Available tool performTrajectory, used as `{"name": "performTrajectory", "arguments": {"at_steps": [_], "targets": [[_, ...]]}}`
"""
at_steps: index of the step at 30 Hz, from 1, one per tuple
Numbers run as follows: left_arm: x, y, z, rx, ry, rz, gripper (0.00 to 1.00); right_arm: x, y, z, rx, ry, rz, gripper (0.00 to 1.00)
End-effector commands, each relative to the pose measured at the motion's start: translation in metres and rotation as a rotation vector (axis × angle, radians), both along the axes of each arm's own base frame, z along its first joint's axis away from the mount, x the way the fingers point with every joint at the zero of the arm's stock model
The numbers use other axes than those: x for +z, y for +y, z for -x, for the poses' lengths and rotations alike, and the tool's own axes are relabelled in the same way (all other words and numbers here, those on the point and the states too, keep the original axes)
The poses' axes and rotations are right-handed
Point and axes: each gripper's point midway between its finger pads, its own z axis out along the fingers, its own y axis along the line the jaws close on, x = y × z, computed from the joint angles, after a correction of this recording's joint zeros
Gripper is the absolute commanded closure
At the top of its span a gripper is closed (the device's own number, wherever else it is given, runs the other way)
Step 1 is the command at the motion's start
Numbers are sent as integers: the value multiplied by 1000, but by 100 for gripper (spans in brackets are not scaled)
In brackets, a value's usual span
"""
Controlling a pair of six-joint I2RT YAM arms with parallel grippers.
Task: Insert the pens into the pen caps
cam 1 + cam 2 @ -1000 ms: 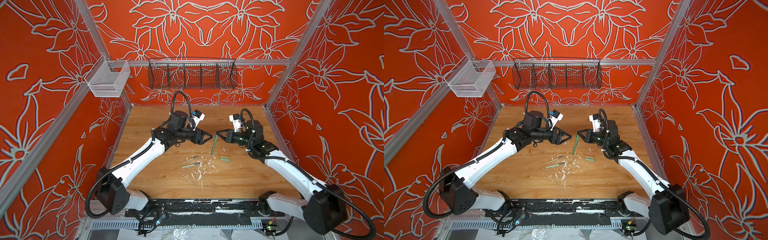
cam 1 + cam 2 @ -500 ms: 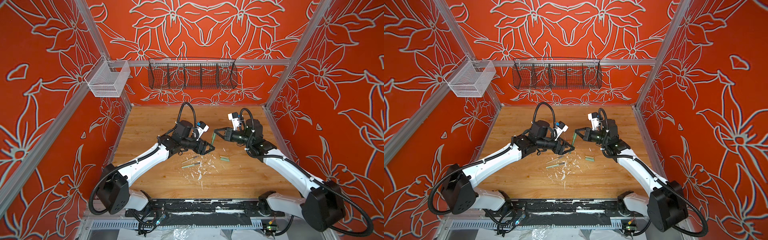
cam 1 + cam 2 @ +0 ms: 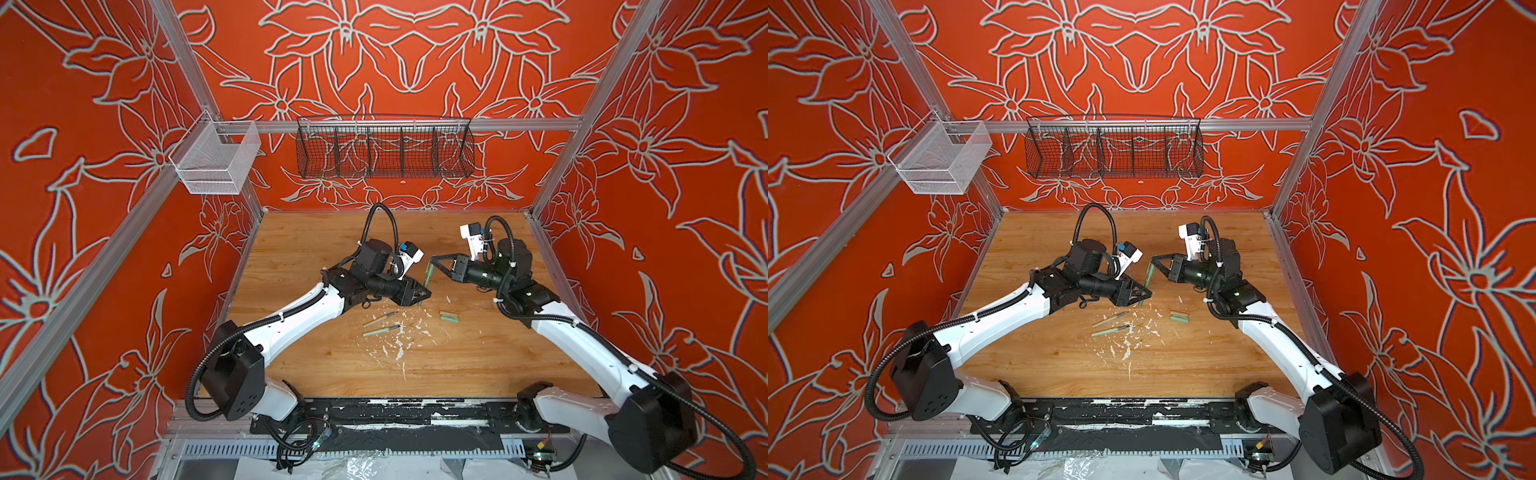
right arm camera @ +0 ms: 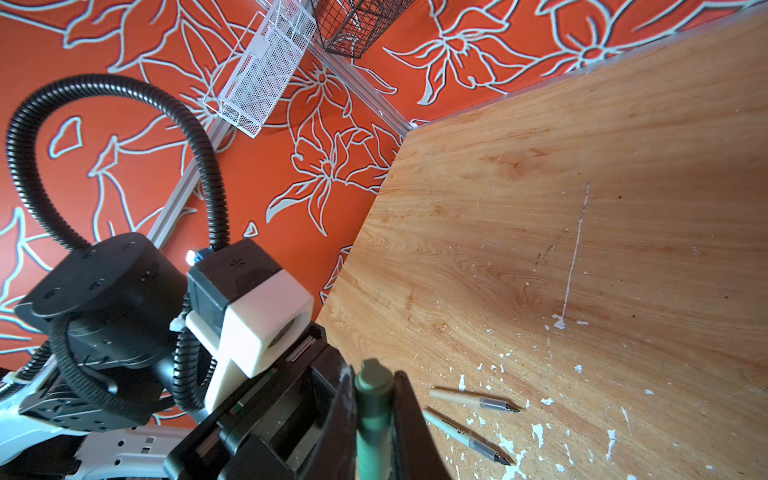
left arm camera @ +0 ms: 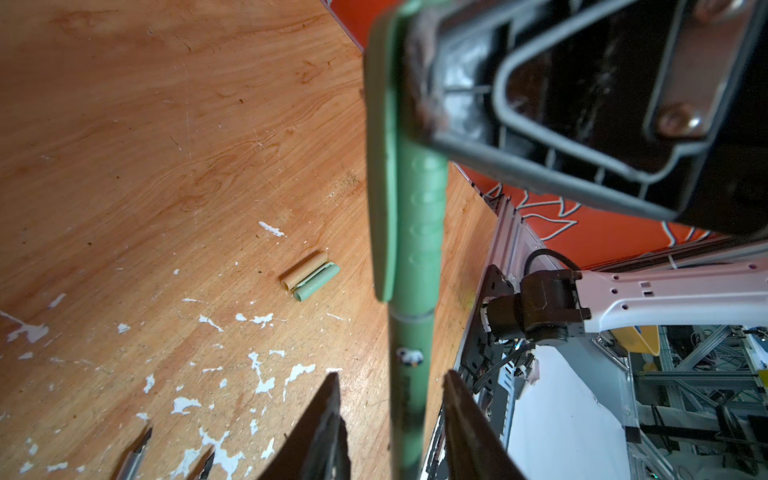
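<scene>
**Left pincer has closed in around the dark green pen**

A second ago your left pincer (image 5: pixel 391 375) stood wide and well clear of the pen. Now it straddles the barrel of the dark green pen (image 5: pixel 411 340) below the cap seam. Its jaws have narrowed but are still released, with a gap on either side in the left wrist view. Your right pincer (image 3: pixel 432 260) stays clenched on the dark green cap (image 5: pixel 419 208), holding it tilted over the counter (image 3: pixel 311 257). The cap already looks to be on the barrel, so I judge this grip is meant to press it home. The beige pen (image 3: pixel 380 319), pale green pen (image 3: pixel 380 331), beige cap (image 5: pixel 303 270) and pale green cap (image 5: pixel 316 283) lie untouched on the counter.
</scene>
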Motion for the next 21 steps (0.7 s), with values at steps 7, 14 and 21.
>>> {"name": "performTrajectory", "arguments": {"at_steps": [7, 14, 21], "targets": [[-2, -4, -2, -1, 20, -27, 73, 12, -11, 3, -45, -74, 28, 100], [1, -11, -9, 4, 31, -23, 87, 13, -13, 3, -56, -89, 43, 100], [8, -10, -25, 72, 19, -45, 100, 10, -10, 8, -17, -102, 63, 100]]}}
